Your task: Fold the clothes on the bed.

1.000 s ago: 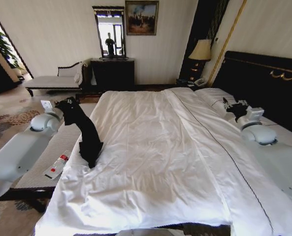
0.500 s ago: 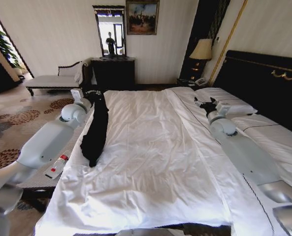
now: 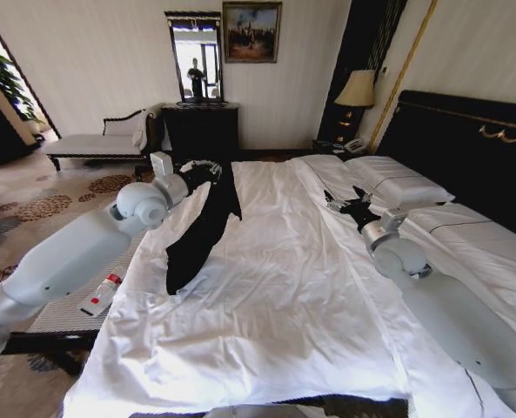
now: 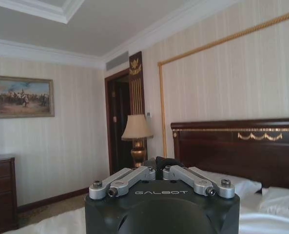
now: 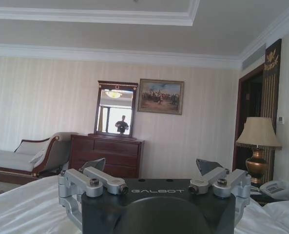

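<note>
1. The bed [image 3: 284,296] is the biggest thing here. It has white sheets and a tall dark headboard [image 3: 466,139] with gold trim. White pillows [image 3: 401,181] lie at the headboard end.

2. The left arm [image 3: 75,252] is long and pale. It reaches out over the left side of the bed.

3. The right arm [image 3: 449,305] is long and pale too. It reaches out over the right side of the bed, near the pillows.

4. The black T-shirt [image 3: 201,231] hangs in a long strip. Its top end is up at the left gripper. Its bottom end lies on the white sheet, near the left edge of the bed.

5. The grey bench [image 3: 83,300] stands just beside the bed on the left. A small white bottle [image 3: 101,294] with a red end lies on it.

6. The left gripper [image 3: 207,167] is held up above the bed. Its fingers are closed tight on the top of the T-shirt. In the left wrist view the finger links [image 4: 134,178] are pulled in together, and a bit of black cloth [image 4: 164,162] pokes up between them.

7. The right gripper [image 3: 340,202] is low over the bed. In the right wrist view its fingers [image 5: 210,167] are spread wide apart and hold nothing.
</note>
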